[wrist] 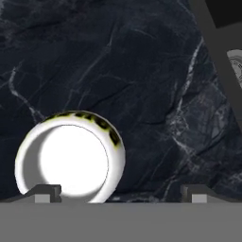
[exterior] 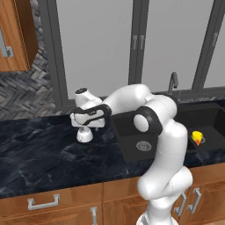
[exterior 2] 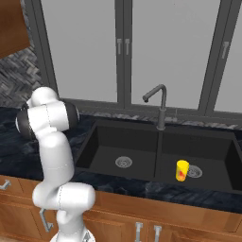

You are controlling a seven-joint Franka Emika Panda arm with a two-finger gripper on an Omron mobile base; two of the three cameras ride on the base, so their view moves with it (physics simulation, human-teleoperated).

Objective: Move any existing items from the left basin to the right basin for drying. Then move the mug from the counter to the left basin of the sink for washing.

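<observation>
Here the gripper (wrist: 120,191) is hovering just above the mug (exterior: 84,135), which is standing upright on the counter (exterior: 39,149) to the left of the sink (exterior 2: 160,142), well apart from the left basin (exterior 2: 120,153). The fingers (wrist: 47,191) are standing wide apart and holding nothing; in the hand view the left tip is sitting over the mug's near rim while the right tip is hanging over bare counter, so the mug's right wall is already lying between the tips. The yellow cup (exterior 2: 182,170) is already standing in the right basin (exterior 2: 203,158) beside its drain, and the left basin is holding nothing but its own drain, so the first half of the job is looking done. The step in hand appears to be the pick-up of the mug. Doing it well probably means keeping the rim's wall between the tips and lowering nearly straight down before closing; drifting sideways on the way down risks nudging or tipping the glossy, rounded mug.
</observation>
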